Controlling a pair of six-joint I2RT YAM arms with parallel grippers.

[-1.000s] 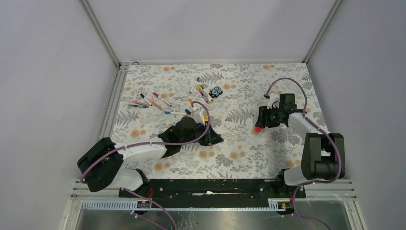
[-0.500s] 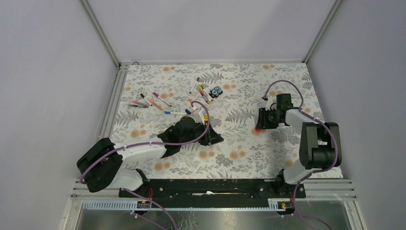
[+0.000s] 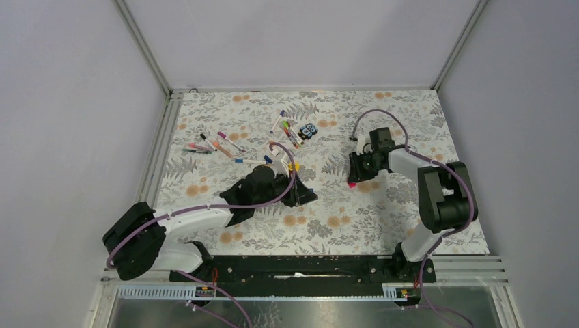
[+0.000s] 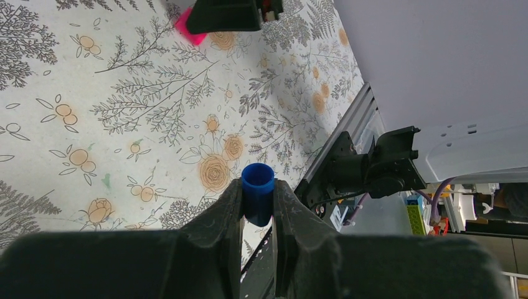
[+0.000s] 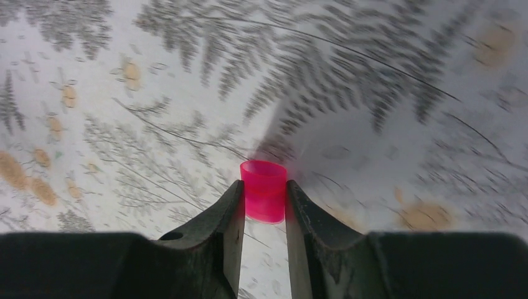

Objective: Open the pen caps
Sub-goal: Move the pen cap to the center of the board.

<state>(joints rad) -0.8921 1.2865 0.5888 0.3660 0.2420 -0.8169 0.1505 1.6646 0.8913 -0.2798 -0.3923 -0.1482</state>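
The flowered table cloth [image 3: 382, 219] fills the floor of every view, and both arms reach over it with their fingers pinched narrow, each on one loose cap. The left gripper [image 4: 257, 187] clamps a dark blue cap [image 4: 257, 200]: a short, opaque plastic tube gripped by its sides, its open round mouth poking out just past the fingertips. The right gripper [image 5: 263, 187] grips a bright pink cap [image 5: 264, 190] the same way; this one looks slightly translucent, with a paler rim at the far end beyond the fingertips, and the cloth behind it is blurred. The pens [image 3: 291, 134] lie scattered on the cloth beyond the left fingers and well to the left of the right fingers, thin pale barrels with coloured ends, too small to tell which are capped. A small black-and-blue block [image 3: 309, 130] sits just beside the nearest bunch of them. Only the top view shows these pens and the block; there the blue cap just peeks out of the dark left gripper, and the pink cap is no more than a spot at the right fingertips. The left wrist view also catches both caps at once, the pink one at its top edge beneath the black right fingers.
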